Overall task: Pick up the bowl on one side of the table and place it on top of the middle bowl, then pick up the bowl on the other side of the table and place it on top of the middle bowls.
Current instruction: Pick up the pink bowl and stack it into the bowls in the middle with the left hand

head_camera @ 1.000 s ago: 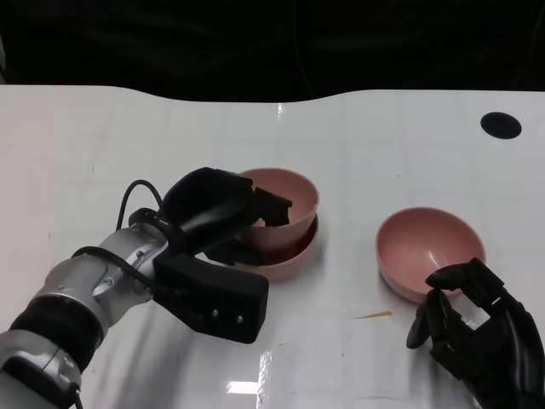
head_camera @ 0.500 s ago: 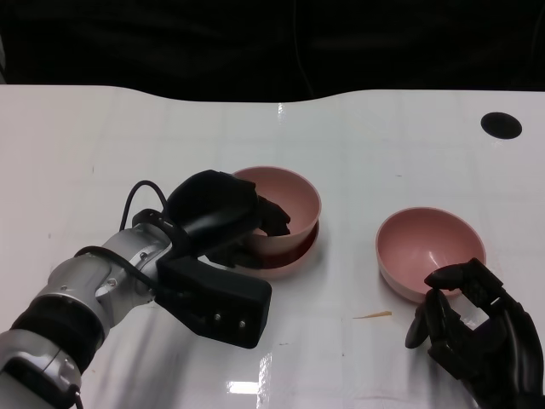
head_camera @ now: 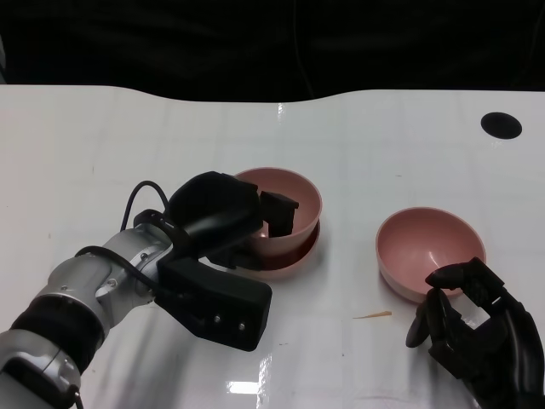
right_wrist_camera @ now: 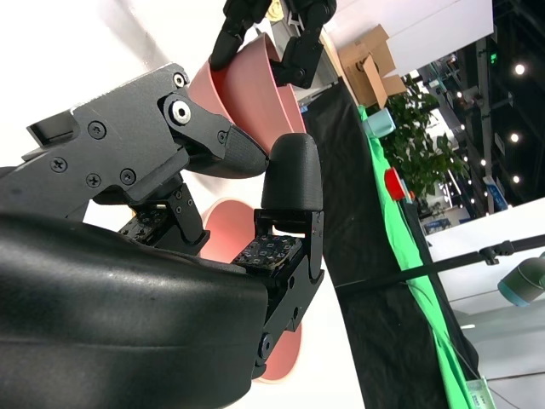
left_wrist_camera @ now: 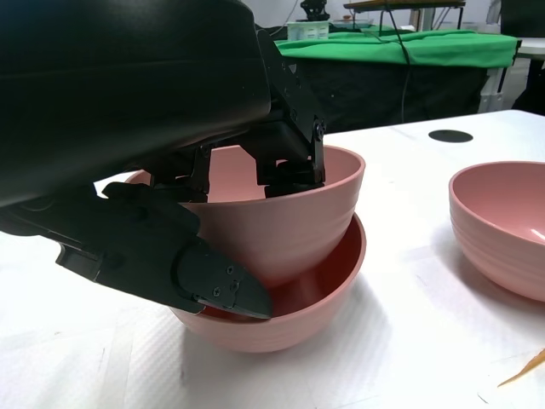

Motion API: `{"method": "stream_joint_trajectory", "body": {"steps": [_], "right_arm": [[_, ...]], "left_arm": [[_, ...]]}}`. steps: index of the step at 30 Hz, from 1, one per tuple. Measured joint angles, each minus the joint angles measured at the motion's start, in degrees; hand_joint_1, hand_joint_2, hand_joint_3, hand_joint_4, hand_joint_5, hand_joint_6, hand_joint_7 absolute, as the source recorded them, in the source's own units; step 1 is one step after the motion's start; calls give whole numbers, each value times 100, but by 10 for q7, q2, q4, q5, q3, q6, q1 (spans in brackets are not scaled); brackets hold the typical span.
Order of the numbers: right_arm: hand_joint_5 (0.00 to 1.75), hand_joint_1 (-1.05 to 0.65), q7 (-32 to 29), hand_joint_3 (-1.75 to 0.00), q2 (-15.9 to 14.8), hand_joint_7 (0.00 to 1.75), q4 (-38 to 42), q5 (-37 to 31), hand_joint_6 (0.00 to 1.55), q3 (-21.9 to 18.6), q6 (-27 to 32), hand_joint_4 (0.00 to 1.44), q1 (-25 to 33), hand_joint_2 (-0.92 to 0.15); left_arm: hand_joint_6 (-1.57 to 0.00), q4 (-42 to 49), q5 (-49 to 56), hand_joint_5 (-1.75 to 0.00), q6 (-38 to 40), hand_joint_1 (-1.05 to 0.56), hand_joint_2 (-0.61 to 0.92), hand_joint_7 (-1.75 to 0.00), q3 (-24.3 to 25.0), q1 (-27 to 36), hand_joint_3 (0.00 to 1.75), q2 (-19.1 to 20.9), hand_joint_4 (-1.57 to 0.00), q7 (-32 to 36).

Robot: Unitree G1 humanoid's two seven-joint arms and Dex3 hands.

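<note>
The left hand (head_camera: 223,223) pinches the rim of the pink smooth plastic-looking bowl (head_camera: 289,194) nested tilted in the middle pink bowl (head_camera: 298,254) at frame centre; judged light, rigid, slippery, best held at rim; right hand (head_camera: 477,328) empty, fingers nearly closed.

One bowl (head_camera: 285,192) is sitting tilted inside the middle bowl (head_camera: 294,256) near the centre of the counter (head_camera: 128,136). The left hand (head_camera: 217,213) is lying over the near-left side of that stack, its fingers (head_camera: 279,211) reaching over the upper bowl's rim. A third bowl (head_camera: 430,247) is standing apart to the right, with the right hand (head_camera: 477,328) just in front of it.
</note>
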Motion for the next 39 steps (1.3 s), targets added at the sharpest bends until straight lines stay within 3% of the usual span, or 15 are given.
{"method": "stream_joint_trajectory", "body": {"steps": [1,2,3,4,5,7,11,22,33,35,36,38,39], "right_arm": [[174,-10,0,-97,0,149,0,0,75,0,-1,87,0,-63],[174,-10,0,-96,0,150,0,0,75,0,-1,87,0,-63],[174,-10,1,-96,0,150,0,0,74,0,-1,87,0,-63],[174,-9,2,-96,0,149,0,1,74,0,-1,86,0,-64],[174,-9,4,-96,0,149,0,3,74,0,-1,86,0,-64],[173,-9,7,-94,0,148,1,3,75,0,-1,87,0,-64],[173,-9,6,-94,0,149,1,1,74,-1,-1,87,0,-65],[174,-7,7,-93,0,151,2,4,72,-3,-1,86,0,-68],[175,-6,13,-92,-2,153,2,10,69,-4,0,85,0,-69],[175,-7,14,-92,-2,153,2,10,69,-5,1,85,0,-69],[175,-7,15,-92,-3,153,2,11,69,-5,1,85,1,-69],[175,-6,15,-92,-4,154,2,11,69,-5,1,85,1,-69],[175,-6,15,-92,-5,154,2,10,69,-5,1,85,1,-69]], "left_arm": [[-97,-2,0,-94,-1,-35,92,-44,0,0,24,1,-87,0],[-102,-4,0,-59,-1,-42,92,-25,0,0,27,2,-97,-1],[-98,-8,-2,-34,0,-55,92,-13,0,0,33,4,-94,-8],[-83,-14,-5,-14,4,-73,92,-5,1,1,44,6,-77,-23],[-76,-23,-9,-7,12,-82,92,-3,1,4,49,10,-67,-46],[-66,-42,-17,-1,30,-92,92,-1,4,12,57,14,-52,-84],[-60,-77,-31,0,51,-97,92,0,12,28,66,20,-43,-123],[-62,-119,-40,0,64,-95,92,-1,25,51,67,30,-43,-142],[-69,-136,-45,-3,56,-83,92,-2,36,77,56,32,-52,-123],[-81,-145,-56,-7,46,-64,92,-4,51,94,32,32,-71,-100],[-82,-153,-64,-8,40,-60,92,-4,61,106,28,31,-74,-80],[-92,-168,-94,-10,14,-30,92,-5,86,132,15,25,-92,-50],[-95,-175,-116,-11,-2,-23,92,-5,100,147,16,21,-97,-42]]}}
